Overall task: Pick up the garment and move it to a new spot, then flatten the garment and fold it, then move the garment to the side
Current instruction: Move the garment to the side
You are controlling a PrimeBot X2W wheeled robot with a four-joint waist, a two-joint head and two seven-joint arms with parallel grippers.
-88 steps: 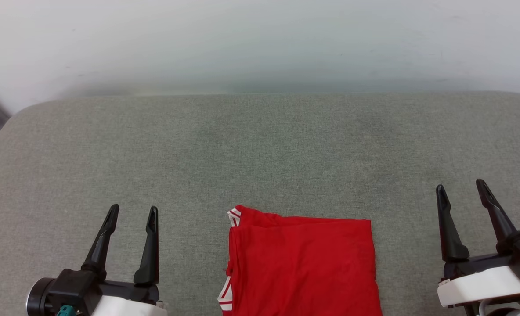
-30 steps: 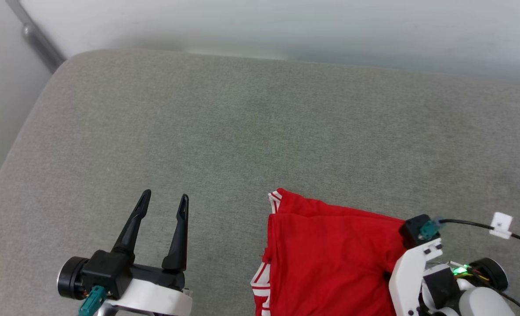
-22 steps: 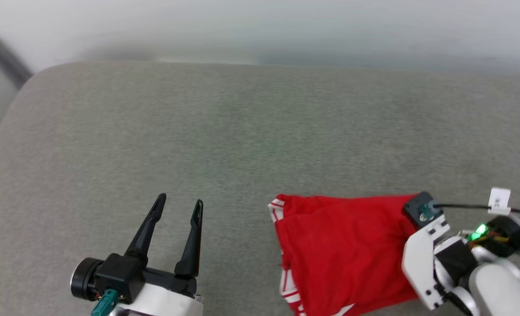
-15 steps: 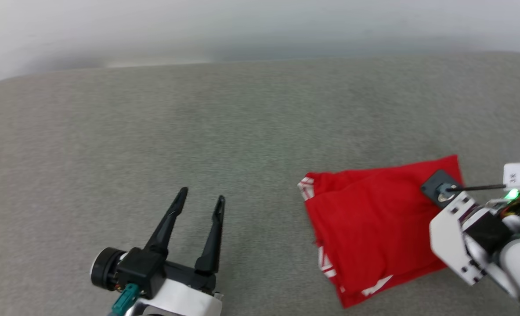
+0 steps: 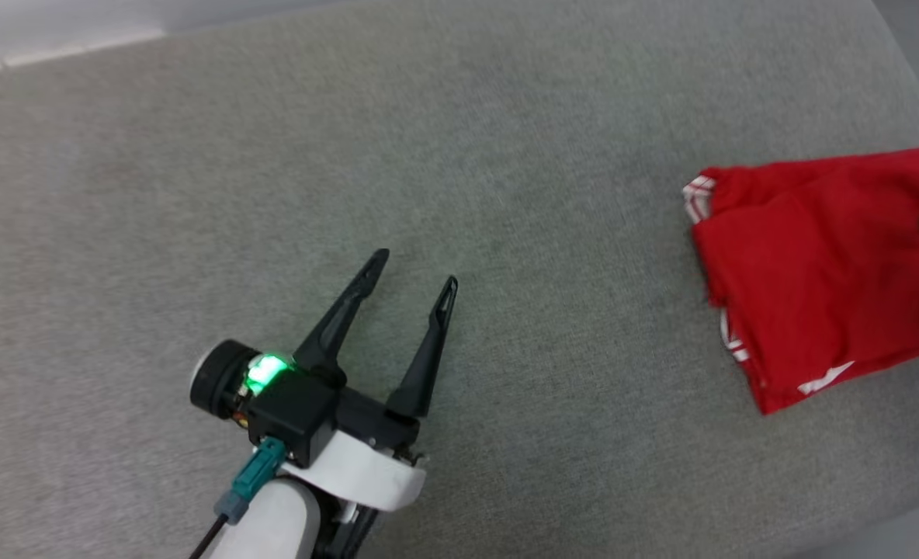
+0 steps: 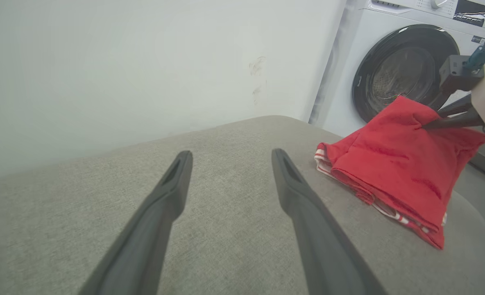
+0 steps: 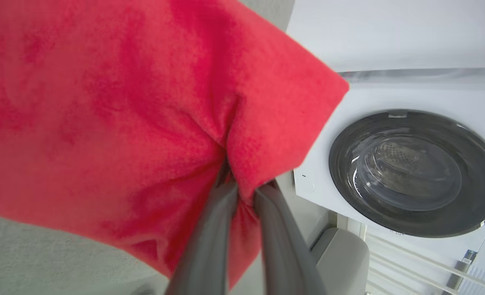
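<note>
The folded red garment [image 5: 809, 272], with striped trim showing at its left corner, lies near the right end of the grey cushion [image 5: 506, 155]. My right gripper [image 7: 246, 186] is shut on a pinched fold at the garment's [image 7: 123, 102] far right corner, which is raised off the cushion. In the left wrist view the right gripper [image 6: 424, 125] grips the garment [image 6: 398, 164] from the right. My left gripper [image 5: 416, 268] is open and holds nothing, low over bare cushion well left of the garment; its open tips [image 6: 231, 157] point past the striped corner.
A white washing machine [image 6: 406, 69] with a dark round door [image 7: 414, 172] stands just beyond the cushion's right end. A pale wall [image 6: 144, 61] runs behind the cushion. The cushion's right edge [image 5: 906, 70] lies close to the garment.
The right gripper came down, shut on the garment's right corner and dragged it toward the cushion's right end. The head camera swung along. The left gripper stayed open.
</note>
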